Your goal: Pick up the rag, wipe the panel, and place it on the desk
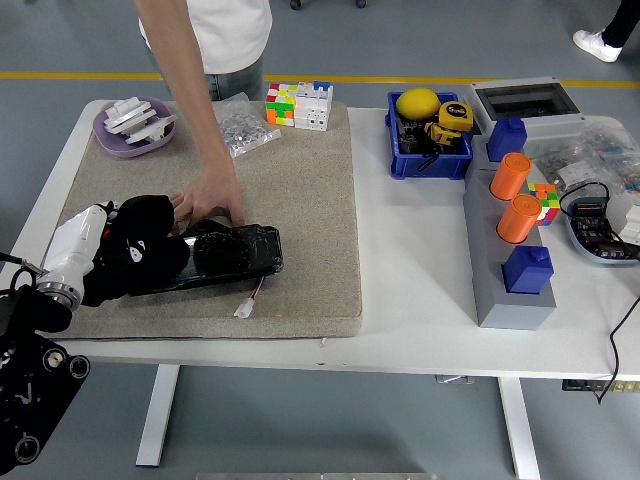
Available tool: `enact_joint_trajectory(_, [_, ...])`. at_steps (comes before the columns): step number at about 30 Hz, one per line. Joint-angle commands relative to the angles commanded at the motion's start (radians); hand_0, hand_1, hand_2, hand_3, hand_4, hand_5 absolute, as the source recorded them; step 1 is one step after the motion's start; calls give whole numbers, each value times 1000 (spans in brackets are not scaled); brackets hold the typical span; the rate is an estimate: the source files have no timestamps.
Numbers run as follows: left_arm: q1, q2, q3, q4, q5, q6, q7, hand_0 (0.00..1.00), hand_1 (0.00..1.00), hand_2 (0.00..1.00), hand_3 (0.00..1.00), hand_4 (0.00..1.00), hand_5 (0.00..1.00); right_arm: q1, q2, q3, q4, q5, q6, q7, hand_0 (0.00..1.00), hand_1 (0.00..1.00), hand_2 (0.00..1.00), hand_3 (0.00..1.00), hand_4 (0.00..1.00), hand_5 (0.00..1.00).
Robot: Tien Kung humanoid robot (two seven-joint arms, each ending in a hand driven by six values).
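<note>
The left hand (pixel 120 245) — fingers closed on the black rag (pixel 140 250) — presses it onto the left end of the black panel (pixel 225 258), which a person's hand (pixel 208 200) steadies at its far edge.

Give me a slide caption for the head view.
Left hand presses black rag on panel while a person's hand steadies it.
</note>
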Motion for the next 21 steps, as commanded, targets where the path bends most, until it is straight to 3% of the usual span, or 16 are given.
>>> enact_joint_trajectory(10, [19, 6, -21, -7, 5, 3, 1, 274, 248, 528, 505, 121, 2, 0, -1, -6, 0, 7, 0, 1, 712, 608, 603, 574, 998, 450])
enact_joint_trajectory(21, [-19, -11, 41, 4, -9, 6, -1, 268, 239, 523, 497, 98, 2, 4, 0, -7, 0, 7, 1, 1, 713, 609, 603, 575, 998, 450])
